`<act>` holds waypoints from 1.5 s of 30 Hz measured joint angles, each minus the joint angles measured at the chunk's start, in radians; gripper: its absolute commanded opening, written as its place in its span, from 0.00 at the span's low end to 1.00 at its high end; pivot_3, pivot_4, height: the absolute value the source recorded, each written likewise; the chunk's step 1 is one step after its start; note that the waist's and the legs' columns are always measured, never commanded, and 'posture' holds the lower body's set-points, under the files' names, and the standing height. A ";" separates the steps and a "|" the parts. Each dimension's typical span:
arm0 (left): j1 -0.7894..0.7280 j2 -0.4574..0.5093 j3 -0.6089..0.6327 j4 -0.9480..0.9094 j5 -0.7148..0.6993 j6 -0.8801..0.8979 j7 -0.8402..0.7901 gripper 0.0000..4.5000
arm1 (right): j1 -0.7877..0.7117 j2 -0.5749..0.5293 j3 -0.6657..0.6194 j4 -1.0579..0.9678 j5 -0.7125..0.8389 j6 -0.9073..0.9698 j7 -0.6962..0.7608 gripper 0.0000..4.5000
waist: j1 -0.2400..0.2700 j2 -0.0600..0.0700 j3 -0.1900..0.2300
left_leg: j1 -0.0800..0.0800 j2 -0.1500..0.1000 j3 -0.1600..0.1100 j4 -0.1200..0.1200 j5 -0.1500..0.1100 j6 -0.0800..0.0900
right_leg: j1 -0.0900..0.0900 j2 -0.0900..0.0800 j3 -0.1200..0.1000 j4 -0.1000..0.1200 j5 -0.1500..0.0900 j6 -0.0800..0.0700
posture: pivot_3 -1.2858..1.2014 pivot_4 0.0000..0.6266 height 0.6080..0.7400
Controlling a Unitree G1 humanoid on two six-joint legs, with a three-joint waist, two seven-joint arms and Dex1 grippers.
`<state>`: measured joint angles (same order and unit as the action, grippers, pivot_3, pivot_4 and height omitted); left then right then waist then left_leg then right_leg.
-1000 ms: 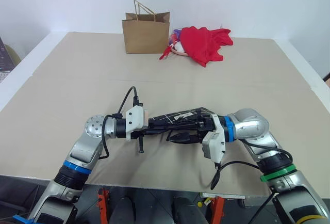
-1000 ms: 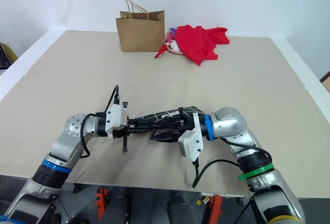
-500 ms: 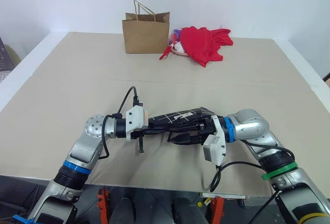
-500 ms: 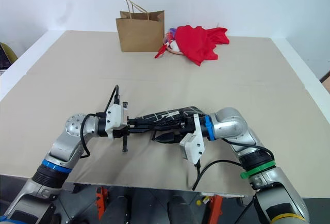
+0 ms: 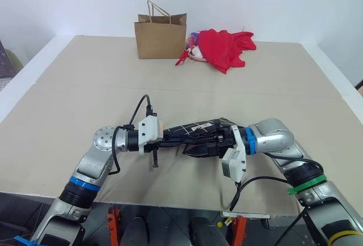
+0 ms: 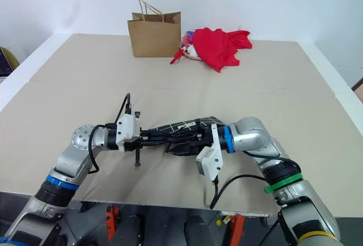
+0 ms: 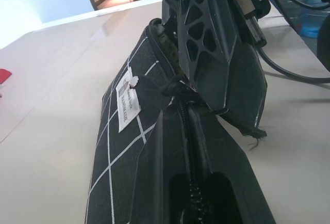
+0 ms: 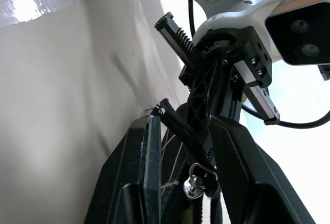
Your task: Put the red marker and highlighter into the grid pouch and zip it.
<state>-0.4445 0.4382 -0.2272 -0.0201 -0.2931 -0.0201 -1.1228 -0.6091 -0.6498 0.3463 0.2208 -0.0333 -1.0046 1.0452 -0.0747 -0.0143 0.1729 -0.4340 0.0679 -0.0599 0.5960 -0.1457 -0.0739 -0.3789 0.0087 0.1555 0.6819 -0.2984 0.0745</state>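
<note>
Above the front edge of the table [image 5: 85,87], between the two arms, the grid pouch [image 5: 195,128] is held up off the surface, lying roughly level w/ its long axis running left to right. The left gripper [image 5: 170,138] is clamped fully shut on the pouch's left end; in the left wrist view its fingers [image 7: 170,146] are seen pressed tight along the zipper line, w/ the small white label [image 7: 126,105] just beside them on the gridded fabric. The right gripper [image 5: 212,144] is set against the pouch's right end from the opposite side. In the right wrist view its fingers [image 8: 154,182] stand partly apart w/ the pouch edge and a metal zipper pull [image 8: 195,181] between them; whether they actually pinch the pull or the fabric cannot be told. The zipper looks closed along the stretch seen near the left fingers; the rest is hidden by the grippers.

At the far side of the table, well apart from the pouch, a brown paper bag [image 5: 160,36] is seen standing upright, w/ a heap of red cloth [image 5: 226,46] just beside it on the right.
</note>
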 measured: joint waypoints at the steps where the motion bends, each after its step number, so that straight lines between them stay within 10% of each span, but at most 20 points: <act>1: 0.000 0.000 0.000 0.000 0.000 0.000 0.000 0.00 | 0.000 0.000 0.000 0.001 -0.001 -0.001 -0.001 0.14 | 0.000 0.000 0.000 | 0.000 0.000 0.000 0.000 0.000 0.000 | 0.000 0.000 0.000 0.000 0.000 0.000 | 0.52 0.24 1.00; 3: 0.000 0.000 0.000 0.000 0.000 0.000 0.001 0.00 | -0.002 0.000 0.001 0.005 -0.007 -0.006 -0.008 0.01 | 0.000 0.000 0.000 | 0.001 0.000 0.000 0.000 0.000 0.000 | 0.001 0.000 0.000 0.000 0.000 0.000 | 0.52 0.24 1.00; 33: -0.022 0.003 0.002 0.049 0.001 -0.024 -0.015 0.00 | 0.088 -0.181 -0.042 -0.118 0.124 0.106 -0.034 0.01 | -0.001 0.000 0.000 | 0.005 0.000 0.001 0.000 0.000 0.000 | 0.005 0.000 0.000 0.000 -0.003 0.004 | 0.52 0.24 1.00; 34: -0.022 0.003 0.002 0.050 0.001 -0.024 -0.016 0.00 | 0.088 -0.179 -0.042 -0.120 0.124 0.107 -0.037 0.14 | -0.001 0.000 0.000 | 0.005 0.000 0.000 0.000 0.000 0.000 | 0.005 0.000 0.000 0.000 -0.003 0.005 | 0.52 0.24 1.00; 45: -0.037 0.000 0.007 0.034 -0.023 0.027 -0.016 0.00 | 0.042 -0.043 -0.078 -0.088 -0.203 -0.138 -0.219 0.16 | 0.000 0.000 0.000 | 0.005 0.000 0.000 -0.001 0.000 0.000 | 0.005 0.000 0.000 0.000 -0.004 0.005 | 0.52 0.24 1.00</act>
<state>-0.4818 0.4383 -0.2198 0.0134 -0.3162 0.0072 -1.1390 -0.5675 -0.6932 0.2683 0.1325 -0.2362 -1.1425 0.8265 -0.0743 -0.0145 0.1730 -0.4290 0.0678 -0.0594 0.5953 -0.1458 -0.0738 -0.3736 0.0085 0.1557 0.6818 -0.3020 0.0793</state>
